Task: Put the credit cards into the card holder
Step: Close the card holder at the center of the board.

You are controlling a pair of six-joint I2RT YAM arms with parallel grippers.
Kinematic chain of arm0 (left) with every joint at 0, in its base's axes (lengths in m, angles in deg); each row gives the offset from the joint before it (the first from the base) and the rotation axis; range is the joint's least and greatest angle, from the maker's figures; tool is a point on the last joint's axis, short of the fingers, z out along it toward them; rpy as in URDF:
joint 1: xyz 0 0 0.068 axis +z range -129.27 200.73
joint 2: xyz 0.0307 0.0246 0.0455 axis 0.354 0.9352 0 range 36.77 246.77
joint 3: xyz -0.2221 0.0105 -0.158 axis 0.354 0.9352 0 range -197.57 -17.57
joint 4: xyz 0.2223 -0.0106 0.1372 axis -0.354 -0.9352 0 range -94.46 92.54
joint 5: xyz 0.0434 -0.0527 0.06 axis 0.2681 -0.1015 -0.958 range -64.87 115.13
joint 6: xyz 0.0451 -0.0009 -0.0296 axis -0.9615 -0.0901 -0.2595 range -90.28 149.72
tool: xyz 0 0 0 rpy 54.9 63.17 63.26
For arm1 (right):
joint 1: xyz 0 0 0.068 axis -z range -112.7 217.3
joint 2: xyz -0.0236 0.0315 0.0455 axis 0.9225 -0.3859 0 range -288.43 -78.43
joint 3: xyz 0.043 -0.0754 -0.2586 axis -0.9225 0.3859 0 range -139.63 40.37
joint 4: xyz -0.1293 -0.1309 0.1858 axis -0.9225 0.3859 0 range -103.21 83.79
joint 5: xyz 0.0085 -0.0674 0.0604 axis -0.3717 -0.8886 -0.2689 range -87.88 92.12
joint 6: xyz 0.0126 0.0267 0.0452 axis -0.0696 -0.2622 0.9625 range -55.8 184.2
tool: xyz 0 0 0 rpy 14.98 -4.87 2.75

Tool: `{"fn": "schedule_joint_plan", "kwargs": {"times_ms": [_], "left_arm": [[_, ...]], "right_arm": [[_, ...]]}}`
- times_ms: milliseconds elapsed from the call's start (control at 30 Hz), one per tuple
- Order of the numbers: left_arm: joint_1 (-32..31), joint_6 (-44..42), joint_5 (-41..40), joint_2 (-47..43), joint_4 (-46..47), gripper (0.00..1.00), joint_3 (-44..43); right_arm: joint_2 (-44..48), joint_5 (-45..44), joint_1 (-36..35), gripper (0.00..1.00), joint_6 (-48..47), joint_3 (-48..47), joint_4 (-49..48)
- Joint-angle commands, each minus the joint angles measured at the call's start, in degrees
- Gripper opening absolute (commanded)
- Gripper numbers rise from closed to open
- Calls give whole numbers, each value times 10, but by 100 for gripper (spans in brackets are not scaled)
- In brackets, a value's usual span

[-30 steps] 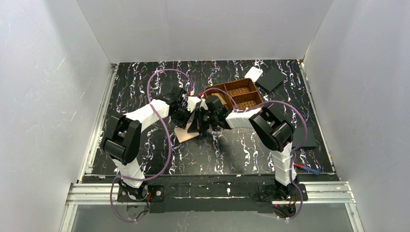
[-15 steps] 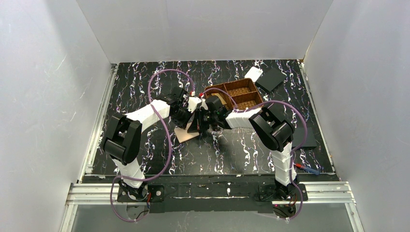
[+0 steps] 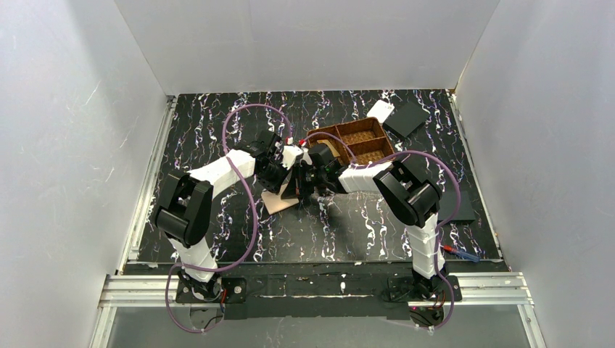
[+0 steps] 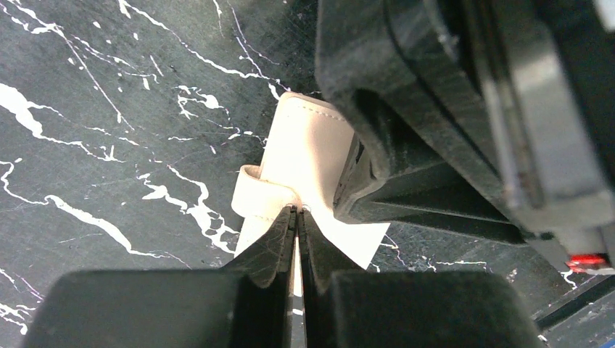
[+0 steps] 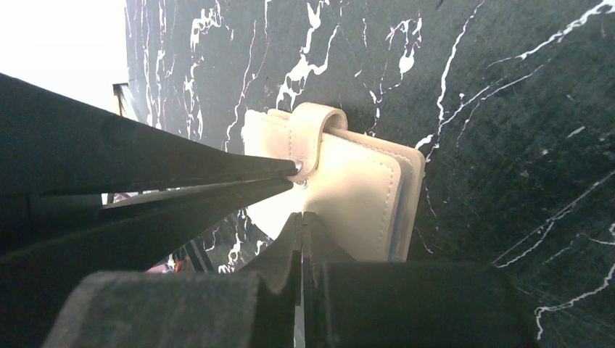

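Note:
The card holder (image 5: 362,188) lies closed on the dark marbled table, a pale tan wallet with its strap (image 5: 313,134) wrapped over one edge. Both grippers meet over it at mid-table. My left gripper (image 4: 297,212) is shut, its tips touching the strap's snap end with its thin edge between them. My right gripper (image 5: 301,216) is shut too, its tips resting on the card holder's flat face. From above, a corner of the card holder (image 3: 275,201) shows under the left gripper (image 3: 293,190) and right gripper (image 3: 304,190). The credit cards are out of view.
A brown woven basket (image 3: 366,123) with compartments stands just behind the grippers. Behind it lie a white piece (image 3: 380,109) and a black square (image 3: 407,117). Another black square (image 3: 458,208) lies at the right, and a pen (image 3: 460,253) near the right arm's base.

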Motion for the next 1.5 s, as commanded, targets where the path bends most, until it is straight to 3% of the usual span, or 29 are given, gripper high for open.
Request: {"fn": "schedule_joint_plan", "kwargs": {"times_ms": [0,967,1467], "left_arm": [[-15,7,57,3,-37,0,2],[-27,5,72,48,-93,0,14],[-29,1,76,1,-73,0,55]], "right_arm": [[-31,-42,3,1,-26,7,51],[-35,-40,7,1,-28,5,54],[-31,-40,9,1,-29,11,52]]}}
